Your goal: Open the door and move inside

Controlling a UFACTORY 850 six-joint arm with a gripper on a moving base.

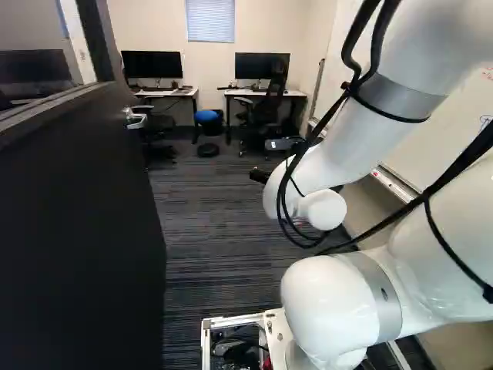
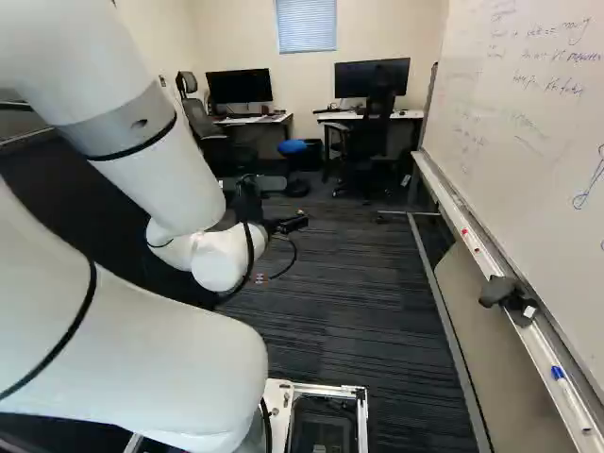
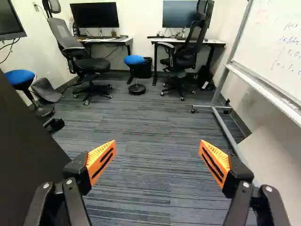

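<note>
Entering judged in hand | door [image 1: 77, 231] seen open at left base view's left | gripper [image 3: 157, 144] spread wide, nothing held | door or whiteboard [image 2: 528, 142] could be struck if base [image 2: 330, 389] is steered off-centre

The arm [image 1: 347, 142] is glossy white and rounded, with grey bands [image 1: 402, 96] and black cables [image 1: 449, 183]; the black gripper [image 2: 291, 224] has silver screws [image 3: 69, 181] and slotted orange pads [image 3: 99, 150].

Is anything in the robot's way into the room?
Nothing visible blocks it: the open door is on its left, the whiteboard on its right, and a blue stool stands far back near the desks.
</note>
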